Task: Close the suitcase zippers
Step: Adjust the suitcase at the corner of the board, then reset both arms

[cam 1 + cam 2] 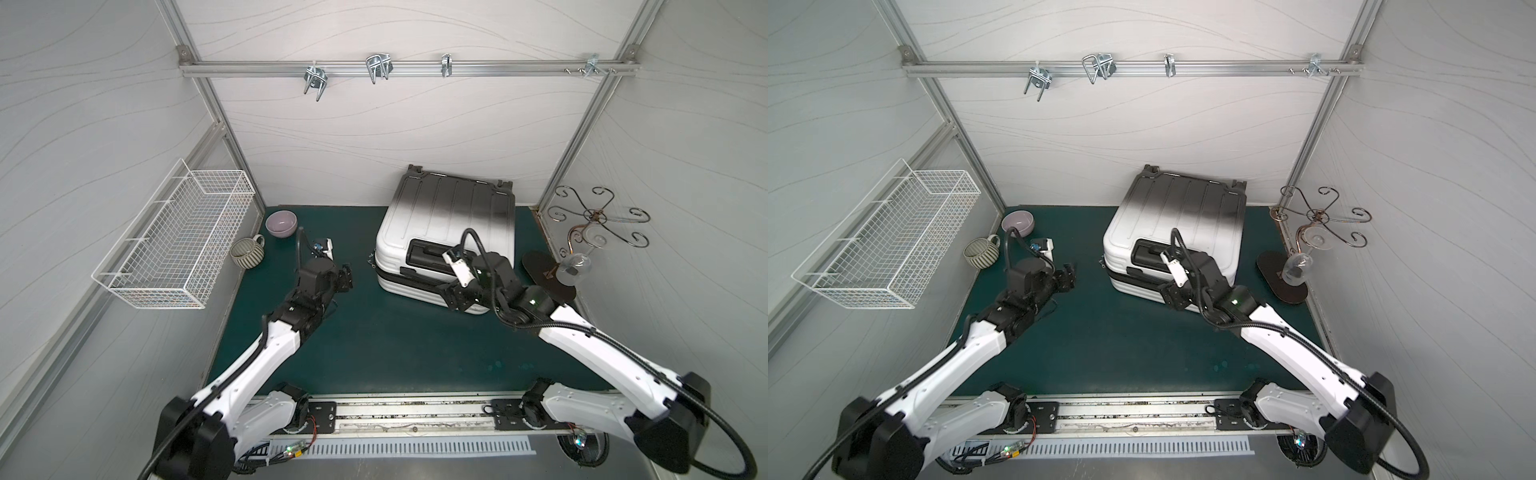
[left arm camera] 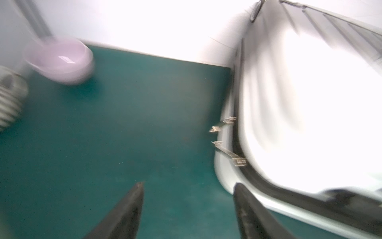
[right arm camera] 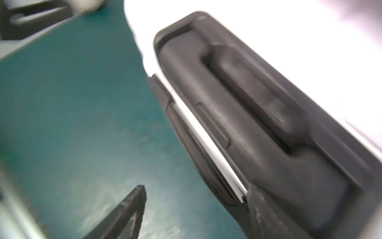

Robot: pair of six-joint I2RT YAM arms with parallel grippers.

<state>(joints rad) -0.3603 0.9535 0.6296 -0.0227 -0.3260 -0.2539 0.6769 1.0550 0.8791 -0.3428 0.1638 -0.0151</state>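
Note:
The suitcase (image 1: pixel 449 224) (image 1: pixel 1179 224) lies flat on the green mat with its shells together, white at the front and fading to black at the back. Two silvery zipper pulls (image 2: pixel 228 153) hang side by side from the black zipper track (image 2: pixel 239 142) on its left side, seen small in both top views (image 1: pixel 370 259) (image 1: pixel 1102 262). My left gripper (image 1: pixel 347 279) (image 1: pixel 1069 277) (image 2: pixel 189 184) is open over bare mat, a short way left of the pulls. My right gripper (image 1: pixel 451 297) (image 1: pixel 1170 296) (image 3: pixel 196 187) is open at the case's front edge, below the black recessed handle (image 3: pixel 248 115), with nothing held.
A white wire basket (image 1: pixel 174 245) hangs on the left wall. A lilac bowl (image 1: pixel 281 223) (image 2: pixel 62 60) and a striped mug (image 1: pixel 248 252) stand at the mat's back left. A scrolled metal stand (image 1: pixel 594 220) with a dark oval base (image 1: pixel 548 274) is right of the case.

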